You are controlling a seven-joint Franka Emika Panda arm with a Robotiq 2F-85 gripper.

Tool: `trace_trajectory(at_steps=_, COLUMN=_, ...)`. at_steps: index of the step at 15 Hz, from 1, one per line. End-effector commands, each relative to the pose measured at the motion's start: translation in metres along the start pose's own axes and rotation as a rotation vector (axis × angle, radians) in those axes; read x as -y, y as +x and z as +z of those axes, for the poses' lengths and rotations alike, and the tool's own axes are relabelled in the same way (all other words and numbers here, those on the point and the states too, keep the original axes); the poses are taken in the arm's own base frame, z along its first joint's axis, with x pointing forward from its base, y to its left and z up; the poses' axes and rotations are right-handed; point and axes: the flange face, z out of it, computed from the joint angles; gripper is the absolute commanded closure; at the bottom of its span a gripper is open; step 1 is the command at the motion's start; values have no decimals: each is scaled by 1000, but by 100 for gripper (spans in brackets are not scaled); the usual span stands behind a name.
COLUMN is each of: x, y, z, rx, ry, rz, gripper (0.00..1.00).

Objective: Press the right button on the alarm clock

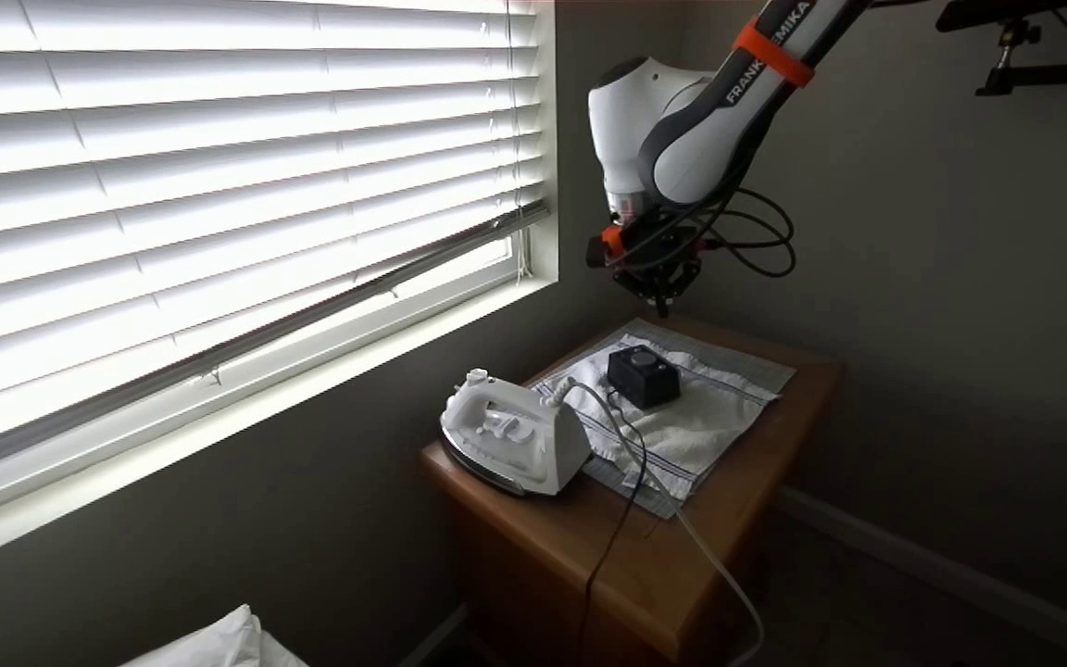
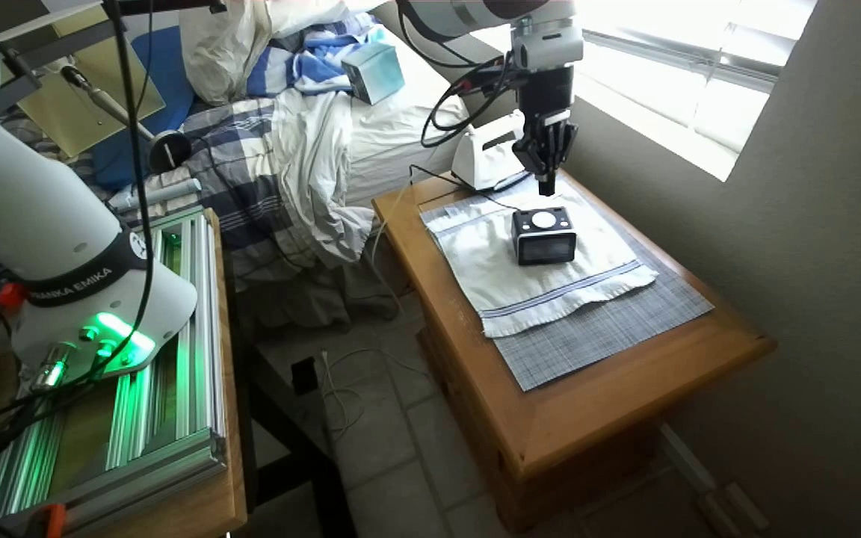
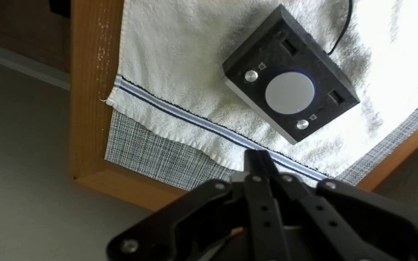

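In an exterior view the tool (image 1: 660, 306) hangs over the counter (image 1: 663, 579), with the alarm clock (image 1: 644, 378) below it. The alarm clock sits on a white towel (image 1: 719, 421), toward the counter's far corner.

In an exterior view the alarm clock's dark screen (image 2: 547, 249) faces the near edge, and the tool's tip is up above, not touching.

In the wrist view the tool's fingers (image 3: 254, 165) are squeezed together with nothing between. The alarm clock lies up and a bit right of them, its long side slanting down toward the counter's right edge. It is a small black box with a big round button (image 3: 290, 92) and two little shiny ones. The nearer shiny one seems to be the right button (image 3: 302, 124); I think the tool should go that way, then down.
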Motion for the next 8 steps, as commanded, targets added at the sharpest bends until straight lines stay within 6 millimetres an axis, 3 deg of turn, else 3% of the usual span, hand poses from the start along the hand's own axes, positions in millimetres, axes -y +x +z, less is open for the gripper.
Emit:
trace_trajectory(at_steps=1, x=26, y=4, z=19, rx=8, ry=12, rz=58, gripper=100)
trace_trajectory(at_steps=8, x=51, y=4, z=47, rx=-45, ry=-11, rz=137, gripper=100)
